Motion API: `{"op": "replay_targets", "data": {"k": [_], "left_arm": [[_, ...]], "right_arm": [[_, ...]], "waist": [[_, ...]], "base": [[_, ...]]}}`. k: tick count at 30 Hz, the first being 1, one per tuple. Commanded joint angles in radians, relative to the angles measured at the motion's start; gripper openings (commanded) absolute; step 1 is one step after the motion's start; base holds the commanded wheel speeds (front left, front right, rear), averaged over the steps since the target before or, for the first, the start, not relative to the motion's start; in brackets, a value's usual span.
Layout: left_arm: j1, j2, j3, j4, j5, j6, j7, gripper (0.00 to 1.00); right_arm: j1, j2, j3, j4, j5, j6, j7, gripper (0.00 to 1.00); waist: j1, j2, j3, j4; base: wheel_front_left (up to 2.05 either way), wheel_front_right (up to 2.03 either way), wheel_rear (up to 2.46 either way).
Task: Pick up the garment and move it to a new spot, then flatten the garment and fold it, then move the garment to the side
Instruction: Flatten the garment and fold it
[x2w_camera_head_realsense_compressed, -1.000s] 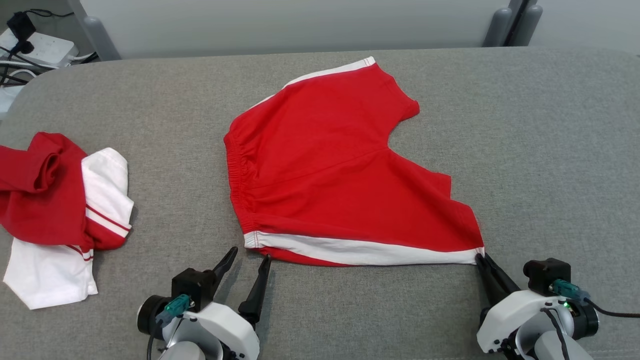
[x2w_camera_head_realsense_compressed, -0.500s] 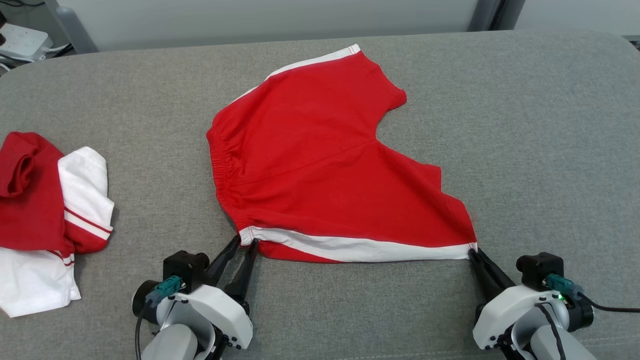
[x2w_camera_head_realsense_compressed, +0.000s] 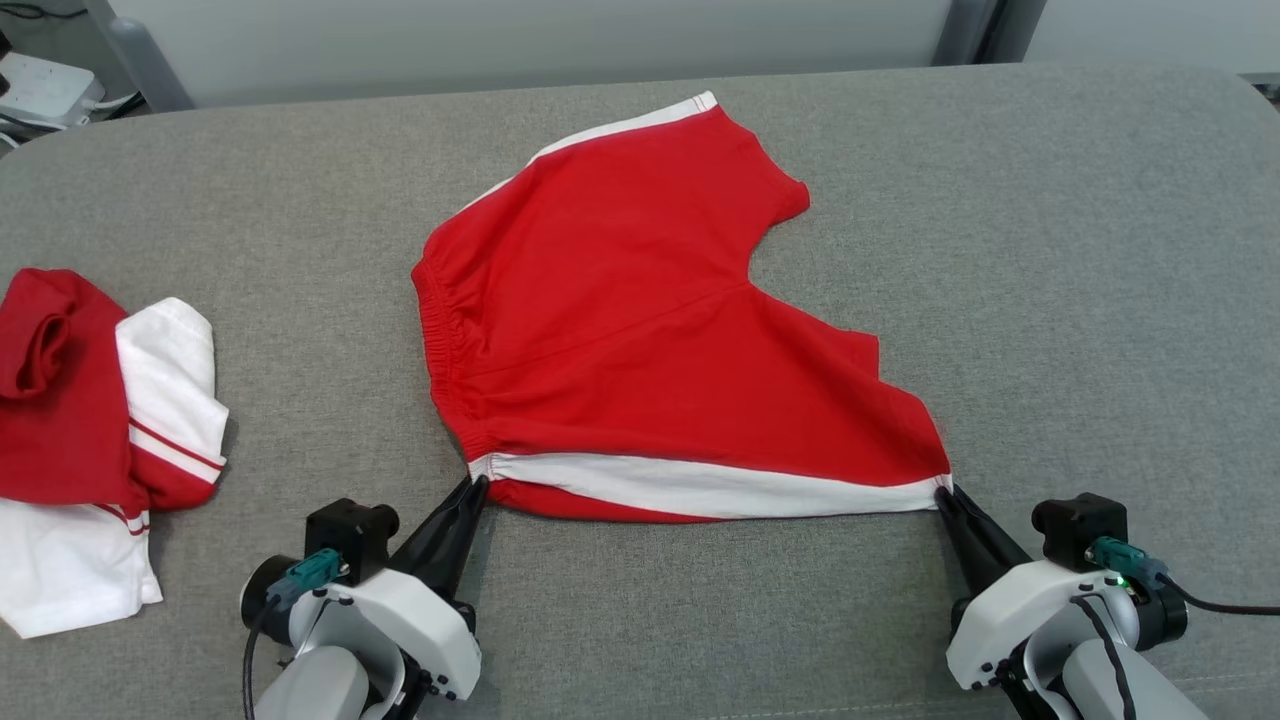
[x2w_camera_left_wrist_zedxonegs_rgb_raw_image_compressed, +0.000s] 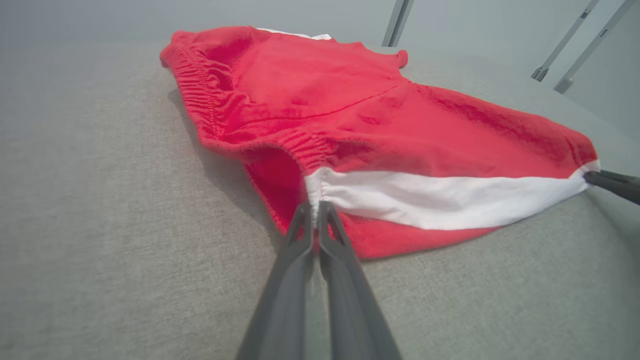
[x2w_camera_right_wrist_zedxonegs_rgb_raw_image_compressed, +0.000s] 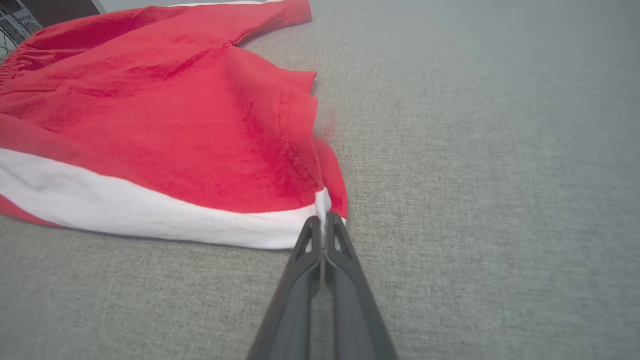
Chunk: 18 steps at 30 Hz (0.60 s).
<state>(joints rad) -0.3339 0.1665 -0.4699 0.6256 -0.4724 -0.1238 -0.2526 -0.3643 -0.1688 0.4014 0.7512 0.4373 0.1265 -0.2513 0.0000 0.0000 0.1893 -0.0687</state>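
Red shorts (x2w_camera_head_realsense_compressed: 640, 320) with white side stripes lie spread on the grey padded table, waistband to the left, leg openings to the right. My left gripper (x2w_camera_head_realsense_compressed: 478, 484) is shut on the near waistband corner where the white stripe ends; the left wrist view shows that gripper (x2w_camera_left_wrist_zedxonegs_rgb_raw_image_compressed: 315, 206) pinching the gathered white edge of the shorts (x2w_camera_left_wrist_zedxonegs_rgb_raw_image_compressed: 350, 115). My right gripper (x2w_camera_head_realsense_compressed: 943, 488) is shut on the near leg-hem corner, and in the right wrist view the same gripper (x2w_camera_right_wrist_zedxonegs_rgb_raw_image_compressed: 325, 217) clamps the stripe's end of the shorts (x2w_camera_right_wrist_zedxonegs_rgb_raw_image_compressed: 165, 125). The white stripe runs taut between them.
A crumpled red and white garment (x2w_camera_head_realsense_compressed: 90, 430) lies at the table's left edge. The grey table (x2w_camera_head_realsense_compressed: 1080, 260) has free room to the right and in front of the shorts. A white power strip with cables (x2w_camera_head_realsense_compressed: 40, 90) sits beyond the far left corner.
My left gripper moved forward to the waistband corner and shut on it. The right gripper kept its hold on the hem corner. The head camera shifted, moving the whole picture slightly.
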Motion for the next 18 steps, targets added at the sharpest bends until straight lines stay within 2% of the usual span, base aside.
{"op": "replay_targets", "data": {"k": [1,7,18], "left_arm": [[-0.013,0.037,0.030,-0.021,-0.010,-0.007,-0.009,0.00],[0.042,0.068,0.009,-0.016,-0.056,-0.007,-0.009,0.00],[0.147,0.077,-0.013,0.004,-0.098,-0.007,-0.009,0.00]], "right_arm": [[-0.010,-0.016,0.023,-0.028,0.010,0.004,-0.010,0.00],[0.023,-0.032,0.045,-0.033,0.034,0.004,-0.010,0.00],[0.113,-0.075,0.110,-0.074,0.082,0.004,-0.010,0.00]], "waist": [[0.0000,0.0000,-0.011,0.000],[0.0000,0.0000,-0.062,0.009],[0.0000,0.0000,-0.174,0.012]], "base": [[0.00,0.00,0.00],[0.00,0.00,0.00],[0.00,0.00,0.00]]}}
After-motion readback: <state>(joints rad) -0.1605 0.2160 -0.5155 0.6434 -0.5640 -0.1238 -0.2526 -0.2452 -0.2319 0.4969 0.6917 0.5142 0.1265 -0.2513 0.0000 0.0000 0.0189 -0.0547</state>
